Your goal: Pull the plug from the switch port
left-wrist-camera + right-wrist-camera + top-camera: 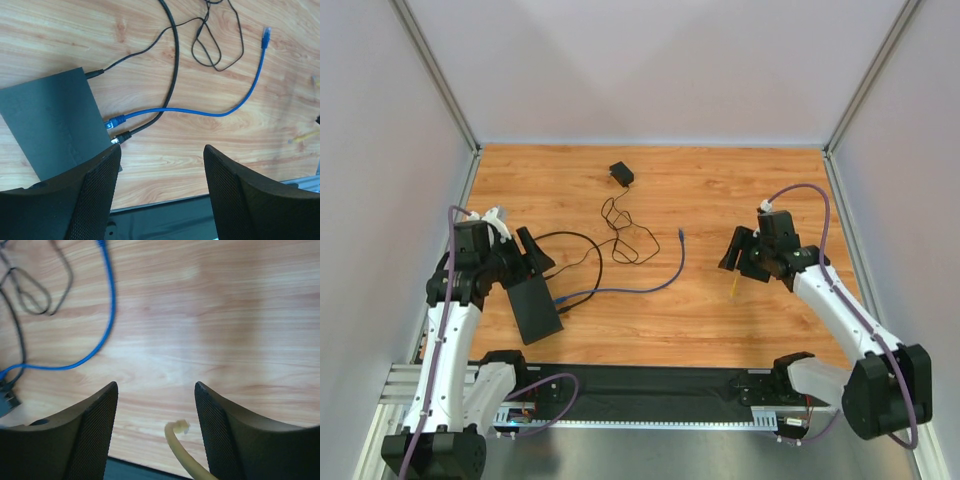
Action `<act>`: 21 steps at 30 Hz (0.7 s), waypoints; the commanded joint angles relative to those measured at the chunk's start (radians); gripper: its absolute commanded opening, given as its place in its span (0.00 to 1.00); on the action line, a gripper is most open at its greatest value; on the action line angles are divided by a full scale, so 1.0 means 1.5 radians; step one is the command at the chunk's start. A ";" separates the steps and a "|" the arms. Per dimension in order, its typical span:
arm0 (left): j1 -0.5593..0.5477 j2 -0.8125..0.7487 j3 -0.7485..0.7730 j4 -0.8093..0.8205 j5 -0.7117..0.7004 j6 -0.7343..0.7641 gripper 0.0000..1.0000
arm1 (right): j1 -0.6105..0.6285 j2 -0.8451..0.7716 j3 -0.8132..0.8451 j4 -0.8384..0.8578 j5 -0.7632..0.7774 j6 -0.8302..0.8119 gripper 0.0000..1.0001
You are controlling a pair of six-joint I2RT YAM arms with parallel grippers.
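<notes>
The switch [535,306] is a flat matte-black box lying at the near left; it also shows in the left wrist view [50,120]. A blue plug [116,121] sits in a port on its narrow edge. Its blue cable [650,287] curves right to a free end [266,34]. A black plug [123,135] sits beside the blue one. My left gripper [528,256] is open and empty high above the switch's far end; it also shows in its wrist view [162,150]. My right gripper [740,255] is part open and carries a short yellow cable at the right, apart from the switch; it also shows in its wrist view [156,386].
A small black adapter block [621,173] lies at the back, its thin black lead [625,235] looped in the middle. A short yellow cable [732,287] hangs from my right gripper, its end between the fingers [177,429]. Grey walls enclose the table on three sides.
</notes>
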 commanded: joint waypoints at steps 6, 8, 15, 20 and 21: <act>0.001 0.048 0.035 -0.037 -0.016 0.011 0.72 | 0.065 -0.077 -0.032 0.045 -0.033 0.127 0.65; 0.000 0.039 0.035 -0.038 -0.012 0.011 0.72 | 0.058 -0.066 -0.020 0.018 0.012 0.126 0.64; 0.001 0.013 0.041 -0.044 -0.010 0.018 0.72 | 0.008 -0.044 -0.027 -0.002 0.066 0.144 0.53; 0.001 0.017 0.042 -0.046 -0.003 0.026 0.72 | -0.037 -0.026 -0.102 0.211 -0.281 0.210 0.63; 0.001 0.018 0.042 -0.046 -0.002 0.026 0.71 | -0.039 -0.013 -0.107 0.235 -0.322 0.223 0.64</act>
